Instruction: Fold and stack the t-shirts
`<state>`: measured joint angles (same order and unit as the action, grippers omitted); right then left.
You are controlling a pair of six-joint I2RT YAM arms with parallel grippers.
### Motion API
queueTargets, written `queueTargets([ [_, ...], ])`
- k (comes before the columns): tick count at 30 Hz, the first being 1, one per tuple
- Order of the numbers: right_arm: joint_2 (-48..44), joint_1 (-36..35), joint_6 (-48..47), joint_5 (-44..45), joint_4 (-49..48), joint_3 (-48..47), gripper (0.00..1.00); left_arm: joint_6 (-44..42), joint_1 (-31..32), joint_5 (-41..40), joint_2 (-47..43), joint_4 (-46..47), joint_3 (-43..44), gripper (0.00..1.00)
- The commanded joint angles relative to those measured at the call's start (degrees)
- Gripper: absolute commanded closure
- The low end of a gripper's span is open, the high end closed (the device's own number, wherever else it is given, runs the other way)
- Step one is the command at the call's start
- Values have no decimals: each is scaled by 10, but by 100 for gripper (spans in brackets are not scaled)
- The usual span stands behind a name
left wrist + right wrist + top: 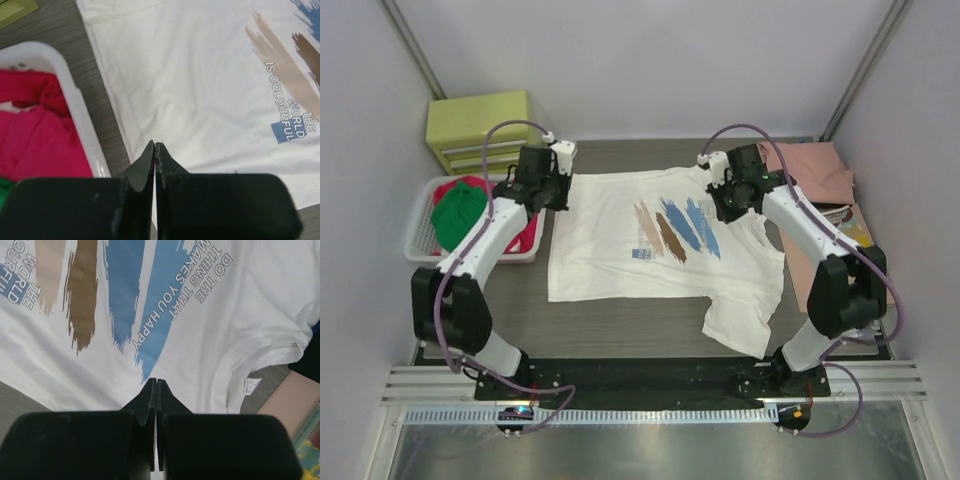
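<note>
White t-shirt (pixel 620 250) lies spread print-up on the table (pixel 620 325), unfolded; a green t-shirt (pixel 458 212) waits in the basket (pixel 470 257), so folding seems unstarted. Left gripper (pixel 155 145) and right gripper (pixel 156 381) hover over it, jaws closed. Print: "THE WORLD IS COLOURFUL", "DO THE THING THAT MAKES YOU HAPPY".

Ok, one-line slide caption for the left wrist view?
Left gripper shut at the edge of the white brush-stroke-print t-shirt, beside the white slotted plastic basket of red cloth.
</note>
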<state>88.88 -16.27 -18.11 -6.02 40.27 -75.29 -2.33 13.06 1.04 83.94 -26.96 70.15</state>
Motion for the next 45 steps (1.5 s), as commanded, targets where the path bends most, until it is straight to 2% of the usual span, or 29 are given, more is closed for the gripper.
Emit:
queueTargets([
  [1,90,-3,57,-20,-3,-69,99,17,8,72,110,-56,89,100],
  [6,156,-3,65,-15,-1,-97,99,40,8,66,233,-76,142,100],
  [17,205,-3,78,-3,-26,-94,99,51,12,39,297,-67,153,100],
  [19,182,-3,77,9,-42,-82,96,44,13,17,274,-57,139,99],
  [21,147,-3,77,21,-78,-45,96,38,13,6,244,-32,117,98],
  [25,1,-2,87,24,-117,13,98,29,12,-21,96,29,41,100],
  [28,-47,-3,89,29,-125,47,97,28,12,-18,38,50,11,100],
  [29,-61,-3,88,30,-125,58,95,29,13,-17,23,49,10,90],
  [30,-63,-3,88,32,-122,63,66,29,13,-15,21,39,9,72],
  [31,-67,-3,81,32,-122,68,48,28,12,-12,22,31,11,56],
  [32,-67,-3,77,32,-121,76,38,28,12,4,29,24,13,40],
  [33,-66,-2,78,34,-118,77,27,28,13,8,32,17,12,36],
  [36,-57,-2,78,21,-107,78,16,28,13,20,41,15,6,27],
  [41,-17,-3,77,1,-86,62,12,31,20,25,66,1,25,19],
  [42,2,-3,78,-4,-79,59,10,31,25,17,69,-5,38,15],
  [44,21,-3,84,-6,-74,43,6,32,25,-3,62,0,46,14],
  [45,30,-4,84,0,-73,38,5,30,25,-52,35,8,43,14],
])
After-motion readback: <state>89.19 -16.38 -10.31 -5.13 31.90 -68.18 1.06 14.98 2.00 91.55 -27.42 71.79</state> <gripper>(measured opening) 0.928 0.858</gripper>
